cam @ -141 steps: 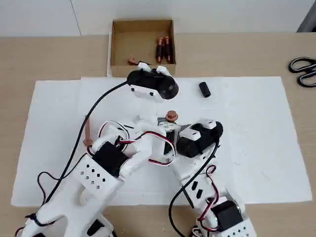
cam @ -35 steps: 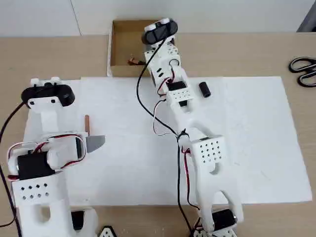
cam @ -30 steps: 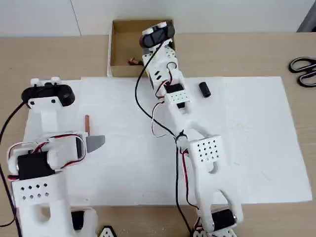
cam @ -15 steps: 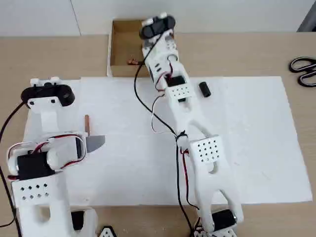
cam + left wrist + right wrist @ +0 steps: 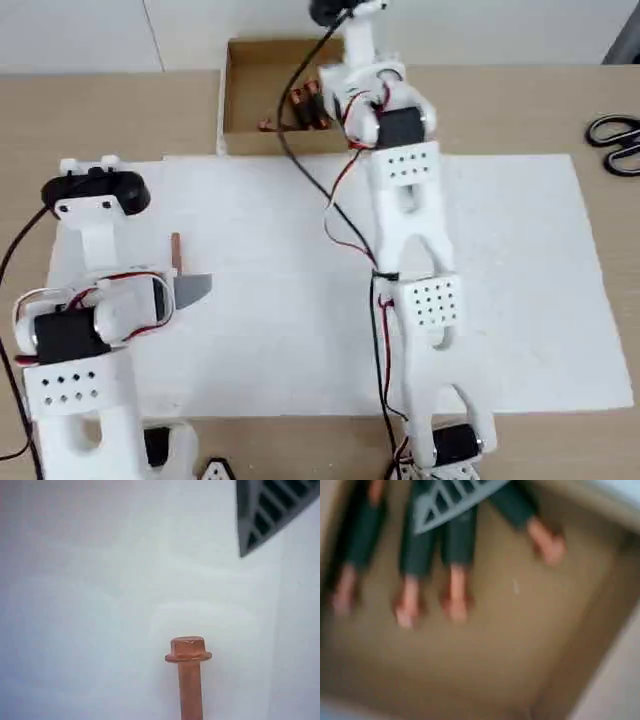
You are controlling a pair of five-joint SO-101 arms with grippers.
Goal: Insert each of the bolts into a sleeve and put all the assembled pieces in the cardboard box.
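A copper bolt (image 5: 176,250) (image 5: 189,675) lies loose on the white sheet, just ahead of my left gripper (image 5: 186,282), which is open and holds nothing. One of its grey fingers (image 5: 272,510) juts out beside the bolt. My right arm stretches far forward, with my right gripper (image 5: 316,100) raised above the cardboard box (image 5: 250,60). On the box floor (image 5: 485,655) lie several assembled pieces (image 5: 457,560), dark sleeves with copper bolt heads sticking out. The right arm covers the spot where a loose black sleeve lay earlier.
A white sheet (image 5: 270,330) covers most of the wooden table. Black scissors (image 5: 615,140) lie at the far right edge. The right arm runs up the middle of the sheet, with open room on both sides of it.
My right arm has stretched farther forward and a little right over the box, and now hides the loose black sleeve. The left arm and the bolt have stayed put.
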